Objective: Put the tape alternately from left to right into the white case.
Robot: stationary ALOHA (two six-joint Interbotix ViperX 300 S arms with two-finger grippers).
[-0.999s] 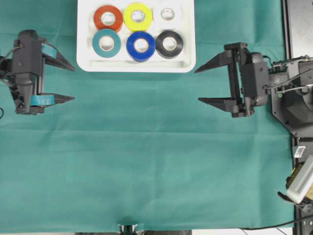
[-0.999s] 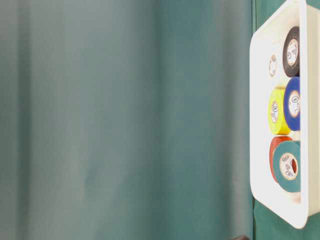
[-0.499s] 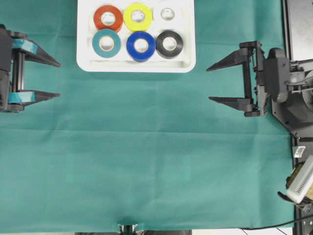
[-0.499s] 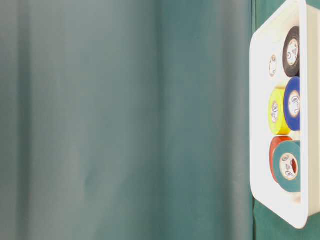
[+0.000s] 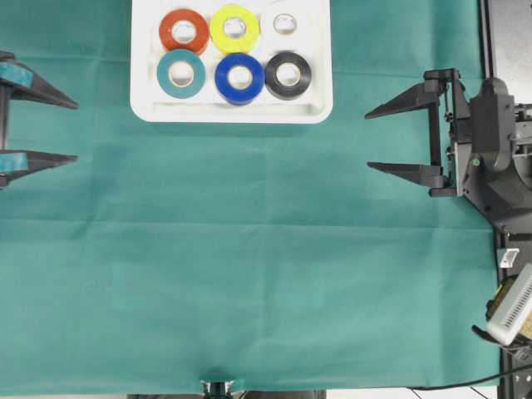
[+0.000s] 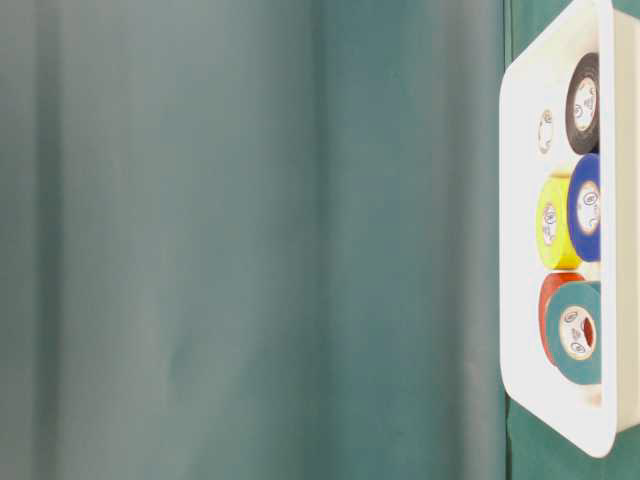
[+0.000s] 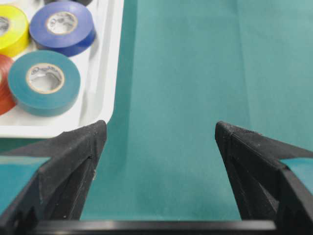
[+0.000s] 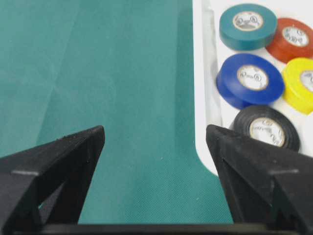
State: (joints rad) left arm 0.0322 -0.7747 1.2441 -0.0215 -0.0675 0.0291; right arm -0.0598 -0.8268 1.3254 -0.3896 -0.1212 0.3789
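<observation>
Six tape rolls (image 5: 240,77) sit inside the white case (image 5: 230,114).
My left gripper (image 5: 73,130) and right gripper (image 5: 366,140) hang empty, jaws spread wide, well apart either side above the green-clothed counter (image 5: 249,274).

In the overhead view the left gripper (image 5: 73,130) is cut by the picture's edge, so only its two spread fingers show and its body is out of frame; the white case (image 5: 141,106) runs past the top edge, its far rim unseen; the white roll (image 5: 285,22) blends into the tray, its outline hard to trace; in the left wrist view the red roll (image 7: 4,85) and yellow roll (image 7: 11,29) are clipped at the edge, and the black roll (image 7: 66,1) is a sliver at the top; in the table-level view the case's end is cut off and the backdrop (image 6: 250,240) is blurred; printing on the roll cores is too small to read.
</observation>
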